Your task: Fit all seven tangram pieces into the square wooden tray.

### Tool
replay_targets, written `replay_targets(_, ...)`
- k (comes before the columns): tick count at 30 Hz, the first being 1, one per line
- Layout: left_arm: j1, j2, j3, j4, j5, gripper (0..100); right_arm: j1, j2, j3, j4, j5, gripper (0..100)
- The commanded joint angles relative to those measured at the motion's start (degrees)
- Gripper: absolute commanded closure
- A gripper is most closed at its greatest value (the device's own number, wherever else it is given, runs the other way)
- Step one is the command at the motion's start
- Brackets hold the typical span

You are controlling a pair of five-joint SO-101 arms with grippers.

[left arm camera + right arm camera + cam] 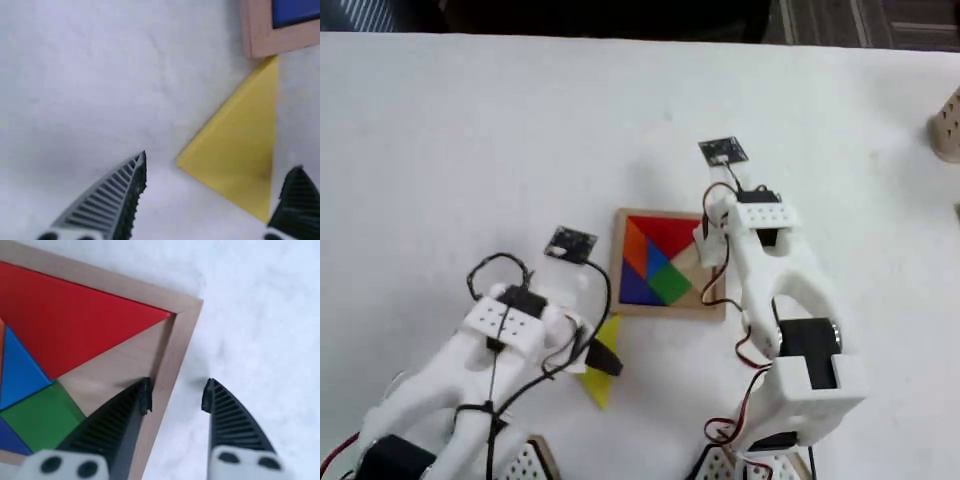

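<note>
Left claw (220, 162) spread wide around yellow triangle (242, 145), right claw (177, 384) parted astride rim of wooden tray (167, 367), both empty

White table (470, 120) | square wooden tray (660, 310) at frame centre | yellow triangle (600, 390) just beside tray's lower-left corner | beige object (948, 125) at right edge

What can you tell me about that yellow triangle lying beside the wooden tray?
The yellow triangle is a flat, smooth piece with sharp edges, seemingly painted wood. It lies flat on the white table, outside the wooden tray, one tip reaching the tray's outer corner. The left claw hangs open over it, one finger on each side, not closed on it.
</note>
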Motion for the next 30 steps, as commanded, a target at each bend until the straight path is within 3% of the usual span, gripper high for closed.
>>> replay_targets(1,3.6,3.6,-3.7,-0.1,3.1,59,0.0,-3.1,-0.3,-0.8,0.6,83.6)
replay_targets(9,4.5,10.5,-5.4,-3.7,5.6,60,0.0,-3.1,-0.2,-1.5,0.5,83.6)
replay_targets(16,4.9,10.3,-5.4,-5.4,1.3,83,0.0,-3.1,-0.2,-1.5,0.5,83.6)
replay_targets(24,4.8,10.3,-5.4,-5.0,-0.2,74,0.0,-3.1,-0.2,-1.5,0.8,83.6)
replay_targets(30,4.4,10.2,-5.4,-5.0,-0.6,73,0.0,-3.1,-0.2,-1.5,1.0,83.6)
